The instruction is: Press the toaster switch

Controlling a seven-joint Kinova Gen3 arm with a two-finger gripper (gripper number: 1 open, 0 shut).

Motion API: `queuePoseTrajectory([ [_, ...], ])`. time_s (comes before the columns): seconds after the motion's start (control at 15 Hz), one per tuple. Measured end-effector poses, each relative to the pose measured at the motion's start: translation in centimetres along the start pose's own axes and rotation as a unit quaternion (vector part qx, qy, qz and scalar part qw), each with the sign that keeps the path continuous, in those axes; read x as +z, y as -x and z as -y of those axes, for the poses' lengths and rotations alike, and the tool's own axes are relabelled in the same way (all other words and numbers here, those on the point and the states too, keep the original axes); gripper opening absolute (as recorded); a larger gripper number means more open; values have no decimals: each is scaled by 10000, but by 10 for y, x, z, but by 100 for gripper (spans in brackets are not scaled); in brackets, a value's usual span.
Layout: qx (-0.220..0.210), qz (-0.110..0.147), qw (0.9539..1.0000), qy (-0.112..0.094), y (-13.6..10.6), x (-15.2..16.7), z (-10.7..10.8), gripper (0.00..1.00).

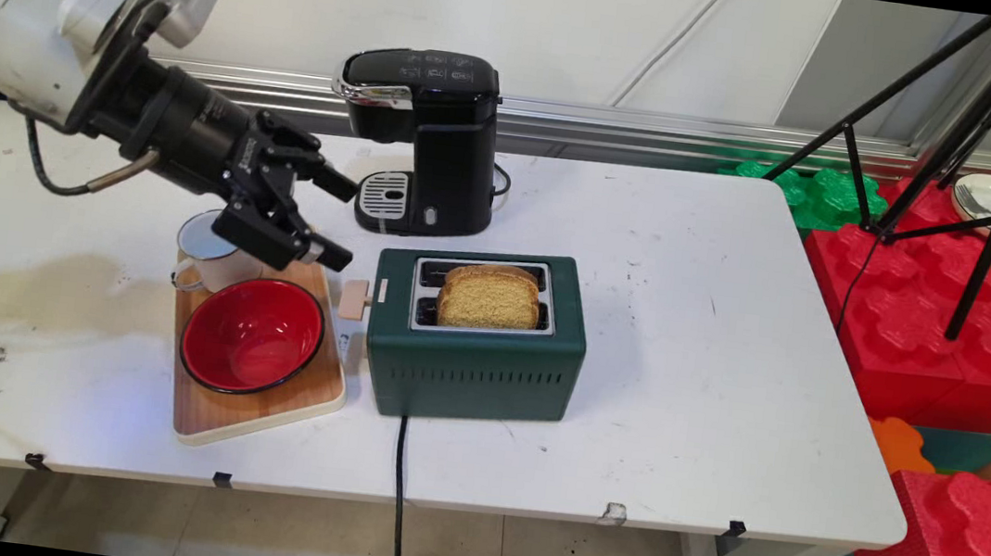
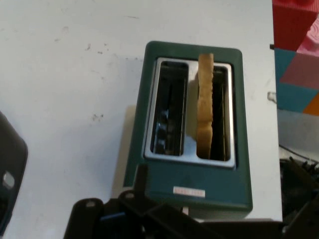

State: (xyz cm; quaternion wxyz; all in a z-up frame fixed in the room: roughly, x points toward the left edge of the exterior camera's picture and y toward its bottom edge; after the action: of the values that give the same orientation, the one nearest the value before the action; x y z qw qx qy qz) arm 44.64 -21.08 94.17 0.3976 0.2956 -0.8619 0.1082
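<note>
While upright in toaster (image 1: 477,336): bread (image 1: 490,297), edge toward fingers (image 1: 336,218).

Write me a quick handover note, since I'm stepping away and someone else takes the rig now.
Gripper: open, holding nothing, in the air left of the green toaster, near its side lever.
Things: one bread slice stands in the toaster's near slot; the far slot is empty. Red bowl and white mug sit on the wooden board. Black coffee maker stands behind.
Bread is unheld.
</note>
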Motion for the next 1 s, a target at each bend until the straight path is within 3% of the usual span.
queuePoseTrajectory([
  [0.67, 104, 224, 9997, -19, 21, 4, 1, 100],
  [0.73, 100, 240, 9997, -19, 22, 4, 1, 0],
  [1.0, 67, 351, 9994, -33, 27, 7, 0, 0],
])
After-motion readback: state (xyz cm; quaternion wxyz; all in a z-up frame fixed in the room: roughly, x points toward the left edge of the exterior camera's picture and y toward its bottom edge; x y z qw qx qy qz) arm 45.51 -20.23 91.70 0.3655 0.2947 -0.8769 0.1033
